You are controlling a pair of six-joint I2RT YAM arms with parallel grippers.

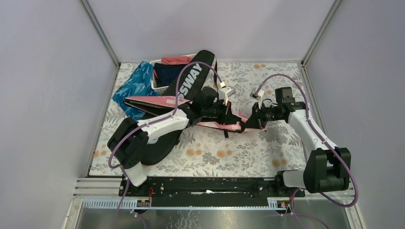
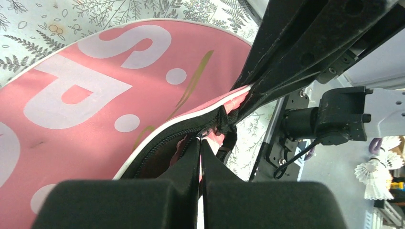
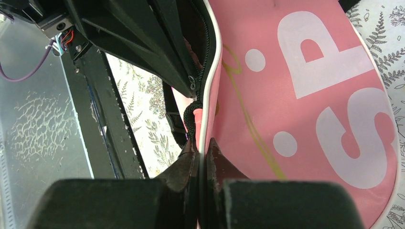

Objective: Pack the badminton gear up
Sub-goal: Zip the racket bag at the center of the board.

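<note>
Pink bag [image 2: 143, 95] lies mid-surface between our two arms, with the black bag [image 1: 193, 81] crossing under it at left. We see the left jaws clenched at its zipper end and the right jaws gripping the white-piped edge just beside them. Bare surface [image 1: 215, 155] lies open toward the bases.

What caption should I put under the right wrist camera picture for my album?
Right gripper pinches the pink SPORT bag's white-trimmed edge beside its zipper.
</note>
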